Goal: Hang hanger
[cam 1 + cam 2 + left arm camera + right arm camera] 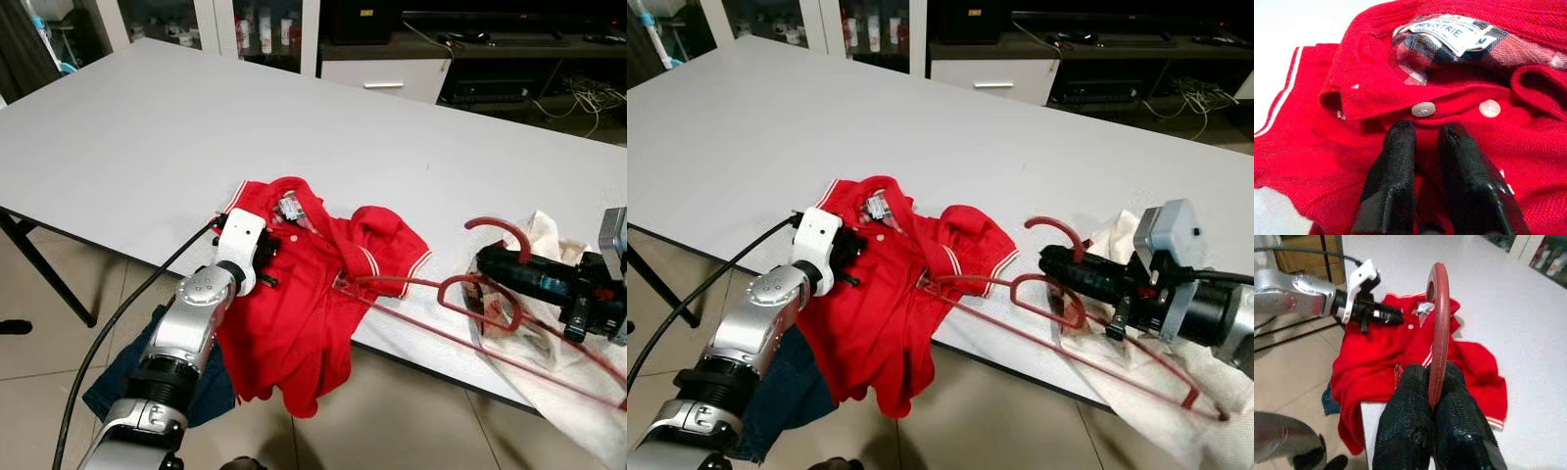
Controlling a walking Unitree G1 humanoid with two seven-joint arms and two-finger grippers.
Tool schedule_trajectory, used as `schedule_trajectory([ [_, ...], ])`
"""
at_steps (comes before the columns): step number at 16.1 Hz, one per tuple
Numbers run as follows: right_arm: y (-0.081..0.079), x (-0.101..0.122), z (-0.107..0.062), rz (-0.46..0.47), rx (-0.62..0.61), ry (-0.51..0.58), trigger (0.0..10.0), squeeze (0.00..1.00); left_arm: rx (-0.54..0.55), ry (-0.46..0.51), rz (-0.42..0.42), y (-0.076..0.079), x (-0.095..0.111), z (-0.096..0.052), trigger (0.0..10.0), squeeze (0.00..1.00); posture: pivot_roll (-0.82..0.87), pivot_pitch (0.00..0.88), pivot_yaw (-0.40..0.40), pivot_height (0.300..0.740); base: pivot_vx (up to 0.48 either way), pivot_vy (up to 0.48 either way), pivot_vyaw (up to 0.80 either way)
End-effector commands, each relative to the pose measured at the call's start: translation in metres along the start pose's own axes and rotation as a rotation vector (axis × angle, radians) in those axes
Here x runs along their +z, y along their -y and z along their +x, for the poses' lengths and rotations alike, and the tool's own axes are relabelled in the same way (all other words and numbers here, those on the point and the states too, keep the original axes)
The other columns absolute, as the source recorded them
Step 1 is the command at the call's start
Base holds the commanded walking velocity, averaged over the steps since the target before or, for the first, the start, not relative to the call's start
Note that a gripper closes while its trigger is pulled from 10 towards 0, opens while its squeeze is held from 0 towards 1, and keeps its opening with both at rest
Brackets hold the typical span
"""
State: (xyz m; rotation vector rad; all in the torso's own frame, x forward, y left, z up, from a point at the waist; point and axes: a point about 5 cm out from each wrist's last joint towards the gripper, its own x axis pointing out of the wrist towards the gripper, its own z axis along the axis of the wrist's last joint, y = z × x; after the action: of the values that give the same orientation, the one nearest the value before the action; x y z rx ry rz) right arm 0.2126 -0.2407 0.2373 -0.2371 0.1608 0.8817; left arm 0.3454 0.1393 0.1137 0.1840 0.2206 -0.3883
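Observation:
A red polo shirt lies at the white table's near edge, its lower half hanging over. My left gripper rests on the shirt just below the collar; in the left wrist view its fingers are apart over red fabric beside the buttons. My right gripper is shut on the curved hook of a red wire hanger. The hanger's far end reaches the shirt's right side. A closed loop of the same hanger shows just below the hook.
A white cloth lies under the right gripper at the table edge. A dark blue garment lies below the table by my left arm, with a black cable beside it. Cabinets stand behind the table.

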Motion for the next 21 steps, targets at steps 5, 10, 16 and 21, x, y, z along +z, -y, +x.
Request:
schedule_trajectory([
  [5,0.026,-0.013,0.008,-0.051,-0.200,-0.167,10.0,0.00,0.000,0.023,0.016,-0.001,0.008,0.002,10.0,0.00,0.02,0.105,-0.030,0.740,0.000,0.000,0.00],
  [10,0.076,-0.015,0.004,-0.089,-0.582,-0.228,10.0,0.00,-0.005,0.025,0.019,0.002,0.007,0.000,10.0,0.00,0.03,0.100,-0.035,0.740,0.000,0.000,0.00],
  [16,0.084,-0.009,0.012,-0.106,-0.623,-0.199,10.0,0.00,-0.025,0.023,0.014,0.009,0.006,0.000,10.0,0.00,0.03,0.097,-0.043,0.740,0.000,0.000,0.00],
  [21,0.076,-0.014,0.026,-0.080,-0.564,-0.190,10.0,0.00,0.026,0.221,-0.026,-0.002,0.041,-0.003,10.0,0.00,0.03,0.102,-0.045,0.740,0.000,0.000,0.00],
])
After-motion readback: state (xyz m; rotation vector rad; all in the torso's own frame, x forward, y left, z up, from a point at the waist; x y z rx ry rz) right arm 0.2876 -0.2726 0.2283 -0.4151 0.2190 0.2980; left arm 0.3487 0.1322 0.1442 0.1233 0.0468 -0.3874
